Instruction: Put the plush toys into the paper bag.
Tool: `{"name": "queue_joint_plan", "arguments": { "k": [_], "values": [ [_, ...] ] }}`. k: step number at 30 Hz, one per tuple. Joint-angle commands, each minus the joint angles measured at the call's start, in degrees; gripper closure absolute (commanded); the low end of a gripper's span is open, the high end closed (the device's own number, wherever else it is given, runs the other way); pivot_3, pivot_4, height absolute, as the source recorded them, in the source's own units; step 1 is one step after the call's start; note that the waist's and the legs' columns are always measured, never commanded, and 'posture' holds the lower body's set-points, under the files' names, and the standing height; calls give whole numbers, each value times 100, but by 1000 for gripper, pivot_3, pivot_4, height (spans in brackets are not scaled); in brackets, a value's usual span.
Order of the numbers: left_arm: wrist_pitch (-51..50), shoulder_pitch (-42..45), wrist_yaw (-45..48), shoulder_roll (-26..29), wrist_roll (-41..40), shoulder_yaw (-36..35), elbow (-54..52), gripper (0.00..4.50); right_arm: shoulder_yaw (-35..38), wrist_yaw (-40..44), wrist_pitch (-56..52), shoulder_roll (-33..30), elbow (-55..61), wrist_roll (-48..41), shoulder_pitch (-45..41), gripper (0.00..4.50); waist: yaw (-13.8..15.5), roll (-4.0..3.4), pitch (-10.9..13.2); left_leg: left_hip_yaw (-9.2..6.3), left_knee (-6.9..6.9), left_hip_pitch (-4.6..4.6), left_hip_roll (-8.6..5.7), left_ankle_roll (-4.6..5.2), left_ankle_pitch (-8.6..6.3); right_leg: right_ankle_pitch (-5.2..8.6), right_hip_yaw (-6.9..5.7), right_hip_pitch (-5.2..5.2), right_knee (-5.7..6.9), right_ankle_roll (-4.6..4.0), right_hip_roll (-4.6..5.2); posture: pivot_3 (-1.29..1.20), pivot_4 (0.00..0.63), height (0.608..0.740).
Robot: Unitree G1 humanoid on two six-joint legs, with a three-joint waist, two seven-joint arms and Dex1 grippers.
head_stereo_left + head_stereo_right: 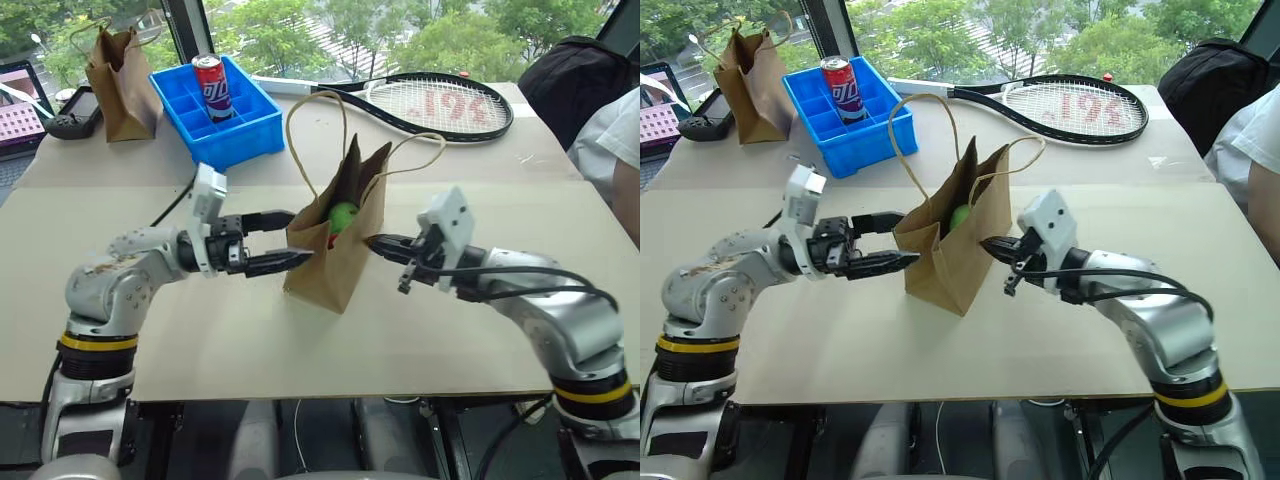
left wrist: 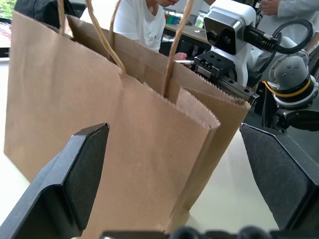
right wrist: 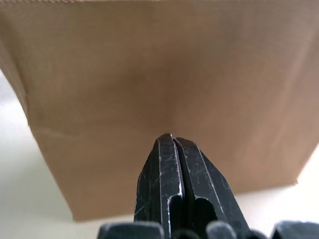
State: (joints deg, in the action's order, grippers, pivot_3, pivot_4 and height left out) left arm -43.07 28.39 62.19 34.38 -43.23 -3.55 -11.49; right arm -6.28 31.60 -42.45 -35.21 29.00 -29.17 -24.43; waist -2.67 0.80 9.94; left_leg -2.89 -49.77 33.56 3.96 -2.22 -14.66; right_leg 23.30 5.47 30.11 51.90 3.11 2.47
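The paper bag stands upright mid-table with its cord handles up. Inside its mouth sits the green plush toy, and a sliver of the red one peeks out beneath it. My left gripper is held level at the bag's left side, open, its fingers spread wide in front of the bag's wall without closing on it. On the bag's right side, my right gripper is shut with nothing in it, its joined fingertips close against the brown paper.
A blue divided bin holding a soda can stands behind the bag. A tennis racket lies at the back right. A darker wrinkled bag stands at the far left. A person sits at the right edge.
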Motion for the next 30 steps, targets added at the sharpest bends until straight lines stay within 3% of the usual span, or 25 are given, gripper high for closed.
{"name": "queue_joint_plan", "arguments": {
  "k": [1, 10, 13, 23, 24, 30],
  "values": [
    [-141, -46, -83, -33, -281, -12, -426, 0, -94, -199, 237, 246, 162, 262, -49, 4481, 1, 0, 0, -1, -1, 0, 0, 0, 0, 0, 0, 0, 1, 0, 0, 0, 150, 656],
    [-234, 122, -885, -477, -174, 69, -275, 0, -284, -340, 241, 767, 89, 568, -51, 4481, 8, 0, 0, -2, -5, 0, 0, 0, 0, 0, -1, -2, 4, 0, 0, 0, 150, 656],
    [-246, 273, -1336, -701, -99, 2, -65, 762, -297, -335, 240, 864, 61, 631, -56, 4500, 10, 0, 0, -2, -7, -1, -1, 0, 0, 0, -1, -3, 5, 0, 0, 0, 150, 656],
    [-195, 419, -1442, -688, -12, 112, 63, 4262, -246, -414, 138, 1107, 119, 696, -5, 4500, 2, 0, 0, -3, -8, -2, -2, 0, 0, -1, -1, -3, 11, 0, 0, 0, 150, 656],
    [-138, 517, -1339, -610, 50, 114, 183, 4457, -70, -372, 74, 1026, 180, 601, 38, 4500, 4, 0, 0, -3, -9, -2, -2, -1, 0, -1, -1, -3, 11, 0, 0, 0, 150, 656],
    [356, 1143, -374, -243, 322, 201, 1001, 4457, 1158, 104, -454, 216, 628, -231, 591, 4500, 45, 0, 0, -2, -9, 0, -5, -1, 1, 0, -2, -6, 2, 1, 2, 0, 150, 656]
  ]
}}
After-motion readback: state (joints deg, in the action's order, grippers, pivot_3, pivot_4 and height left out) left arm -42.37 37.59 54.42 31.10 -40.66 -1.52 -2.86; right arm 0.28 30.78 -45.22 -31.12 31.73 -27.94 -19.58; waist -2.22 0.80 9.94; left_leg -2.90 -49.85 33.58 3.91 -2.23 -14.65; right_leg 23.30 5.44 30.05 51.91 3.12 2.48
